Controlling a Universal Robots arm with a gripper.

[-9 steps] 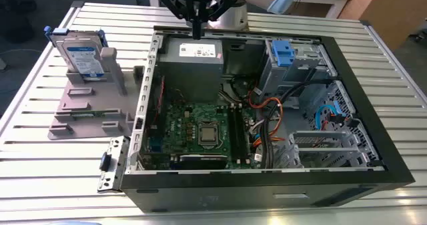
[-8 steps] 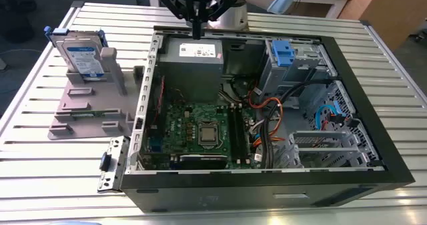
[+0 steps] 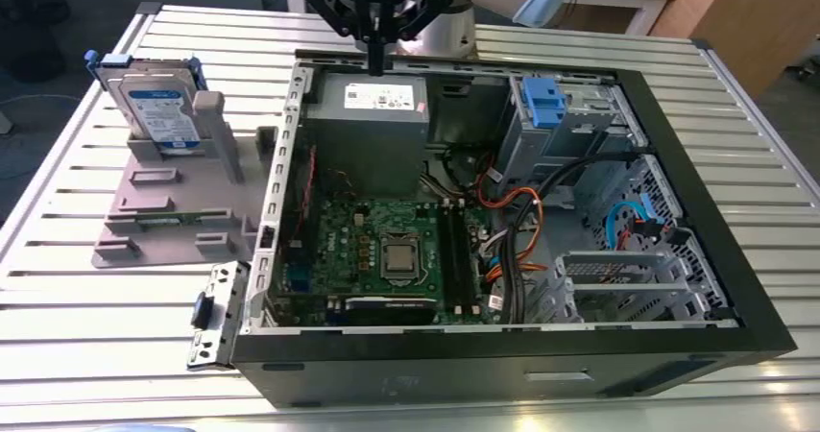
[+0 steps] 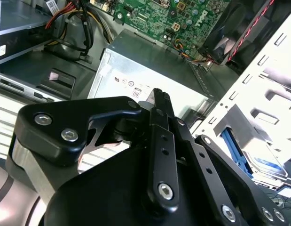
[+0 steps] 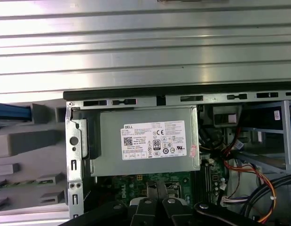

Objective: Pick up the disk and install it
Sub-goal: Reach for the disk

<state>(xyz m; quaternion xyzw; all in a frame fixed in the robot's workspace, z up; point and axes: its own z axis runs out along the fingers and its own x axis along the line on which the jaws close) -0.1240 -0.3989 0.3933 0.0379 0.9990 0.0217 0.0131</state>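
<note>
The disk (image 3: 156,106) stands on its edge in a grey holder (image 3: 180,202) on the desk (image 3: 77,298), at the exterior view's left of the open computer (image 3: 698,192). The claw (image 3: 376,62) hangs well apart from it, over the grey box (image 3: 372,96) inside the computer, pinched shut and holding nothing

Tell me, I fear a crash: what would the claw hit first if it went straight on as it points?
Probably the grey power supply box with the white sticker: the shut claw points down right over it. How much gap lies between them is hard to judge.
</note>
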